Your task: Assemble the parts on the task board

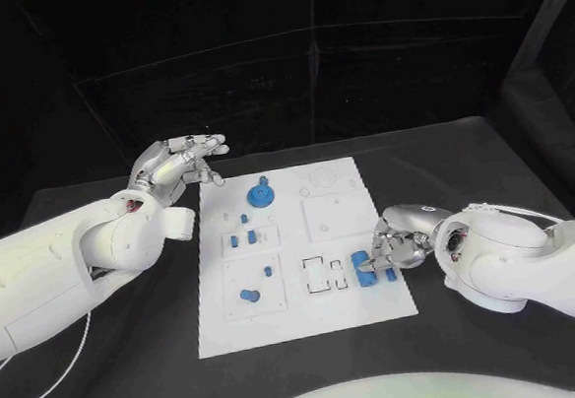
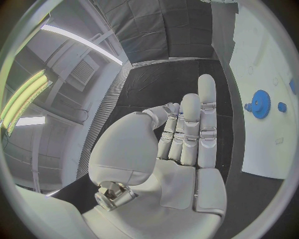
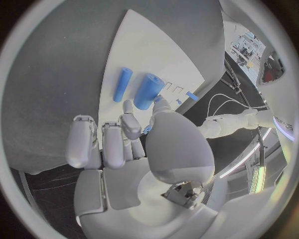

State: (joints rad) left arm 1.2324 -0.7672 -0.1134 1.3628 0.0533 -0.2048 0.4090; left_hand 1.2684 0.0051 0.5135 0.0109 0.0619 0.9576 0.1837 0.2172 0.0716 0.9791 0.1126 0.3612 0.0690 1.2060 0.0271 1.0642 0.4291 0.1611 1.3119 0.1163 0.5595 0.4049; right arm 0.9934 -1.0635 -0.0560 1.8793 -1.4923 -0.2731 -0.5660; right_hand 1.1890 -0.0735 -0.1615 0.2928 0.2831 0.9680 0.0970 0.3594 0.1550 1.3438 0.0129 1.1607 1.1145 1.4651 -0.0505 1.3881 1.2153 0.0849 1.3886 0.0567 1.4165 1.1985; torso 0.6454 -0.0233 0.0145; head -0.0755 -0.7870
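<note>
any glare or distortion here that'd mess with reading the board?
Head view: even light, the task board reads bright against the black table, small blue parts still legible. Left wrist view: fisheye bends the board edge, ceiling strip lights flare at the rim; the left hand blocks the middle. Right wrist view: the right hand covers much of the board.

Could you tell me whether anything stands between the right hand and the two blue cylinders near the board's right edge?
Nothing visible does. The right hand is right beside the blue cylinders on the white board, with fingertips already at the larger one.
</note>
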